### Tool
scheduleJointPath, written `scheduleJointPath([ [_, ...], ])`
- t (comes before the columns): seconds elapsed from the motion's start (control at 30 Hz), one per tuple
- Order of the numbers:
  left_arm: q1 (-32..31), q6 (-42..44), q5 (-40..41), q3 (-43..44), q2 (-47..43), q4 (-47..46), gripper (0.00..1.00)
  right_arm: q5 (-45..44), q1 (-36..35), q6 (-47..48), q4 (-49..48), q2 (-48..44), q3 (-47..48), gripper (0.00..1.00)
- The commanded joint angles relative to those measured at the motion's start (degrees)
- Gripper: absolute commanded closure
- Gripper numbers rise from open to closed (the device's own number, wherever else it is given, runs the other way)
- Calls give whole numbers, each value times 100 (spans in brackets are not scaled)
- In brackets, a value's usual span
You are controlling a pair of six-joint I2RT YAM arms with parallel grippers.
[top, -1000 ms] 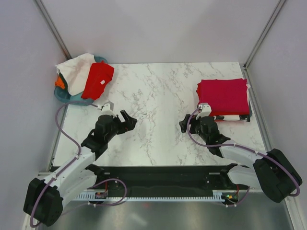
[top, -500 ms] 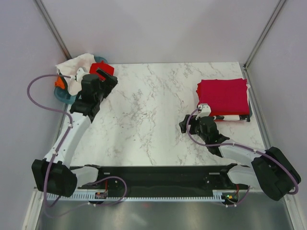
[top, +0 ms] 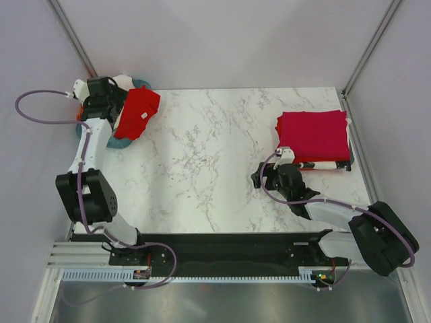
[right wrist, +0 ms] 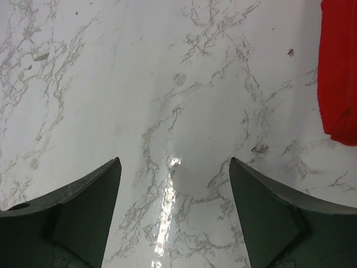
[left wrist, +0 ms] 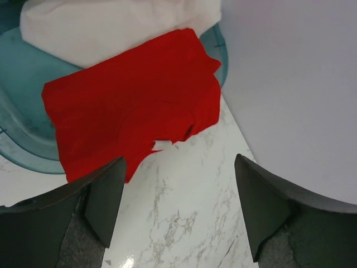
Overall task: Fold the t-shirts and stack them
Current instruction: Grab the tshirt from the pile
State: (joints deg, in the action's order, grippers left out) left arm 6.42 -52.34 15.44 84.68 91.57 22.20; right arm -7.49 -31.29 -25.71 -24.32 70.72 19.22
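Pale grey walls (top: 222, 40) enclose a white marbled bench (top: 215, 155), and the teal basket (top: 120, 142) at its far left corner is taken here as the landmark. Well apart from the basket, at the opposite far corner, a crimson t-shirt (top: 314, 134) is laid folded square on top of a white t-shirt (top: 324, 165) with dark marks, of which only a near strip is shown; these two are judged to be finished and stacked. A bright red t-shirt (left wrist: 134, 109) is draped unfolded over the basket's rim, part of it spilling onto the bench, and a white cloth (left wrist: 111, 25) is heaped in the basket behind it. The red one is probably left hanging there because it is next in line, so that a free edge is offered for picking. The left arm is stretched out to the basket, and the left pincer (left wrist: 177, 192) is held above the red shirt's near edge with its jaws spread wide and nothing between them, a pose suited to a descent onto the cloth. The right pincer (right wrist: 174, 192) is parked far from the basket, just beside the stack, equally wide open and empty over bare marble; it is presumably kept there so that the middle of the bench is left free for spreading and folding. A hold on one layer only is judged to be the main risk.
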Motion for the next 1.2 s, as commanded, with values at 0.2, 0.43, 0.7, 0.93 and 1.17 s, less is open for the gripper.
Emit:
scheduleJointPath([
  [0.2, 519, -550, -551, 724, 1556, 224, 16, 63, -18, -65, -109, 109, 222, 14],
  [0.43, 580, -602, -446, 1102, 2224, 679, 15, 37, -18, -56, -82, 126, 231, 14],
  [0.7, 747, -445, -796, 1261, 2672, 883, 37, -25, -18, -74, -65, 179, 257, 14],
  [0.93, 773, -497, -1096, 1164, 2699, 953, 36, -60, -18, -92, 41, 338, 363, 14],
  [1.17, 879, -365, -1903, 1463, 2499, 944, 88, -157, -18, -92, 102, 328, 372, 14],
])
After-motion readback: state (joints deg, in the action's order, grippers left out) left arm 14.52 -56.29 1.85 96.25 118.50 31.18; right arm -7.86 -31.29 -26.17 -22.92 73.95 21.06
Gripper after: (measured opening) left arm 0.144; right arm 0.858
